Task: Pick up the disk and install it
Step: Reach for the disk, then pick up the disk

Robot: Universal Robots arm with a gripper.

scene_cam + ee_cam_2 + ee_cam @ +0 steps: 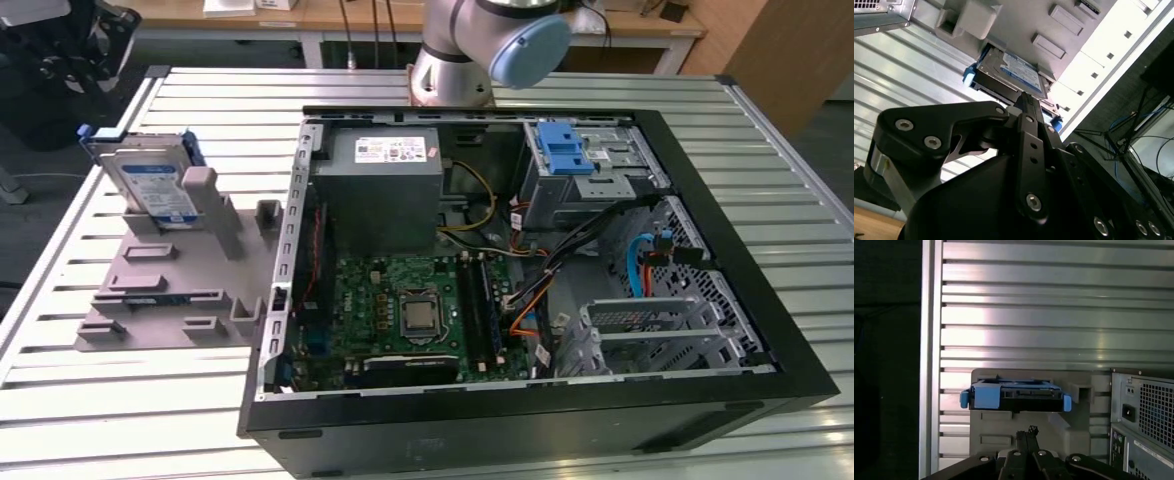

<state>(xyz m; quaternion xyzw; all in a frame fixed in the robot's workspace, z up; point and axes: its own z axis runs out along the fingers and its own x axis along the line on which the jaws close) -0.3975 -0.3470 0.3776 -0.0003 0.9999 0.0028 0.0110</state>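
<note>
Black fingers (1021,440) of the gripper (1027,431) are pressed together with nothing between them, as both wrist views show.

A slatted metal table (134,400) carries everything. An open black computer case (534,425) lies on its side and covers the table's middle, reaching toward the edge at the exterior view's right. The grey arm (467,50) rises behind the case at the table's far edge.

A grey plastic stand (160,290) with upright posts lies flat between the case and the table's edge at the exterior view's left, just beside the case wall.

The disk (147,180) stands in the end of that stand nearest the table's far corner at the exterior view's left. It is on end, with its long axis about upright and a blue-framed end uppermost. Its labelled face is turned toward the table's near edge, and its width runs along the far edge.

In the first wrist view the gripper hangs above the stand, in line with the middle of the disk's upper end, near it and not touching.

Inside the case, a blue plastic bracket (567,150) sits on top of the grey drive bay (594,185) at the far corner.
</note>
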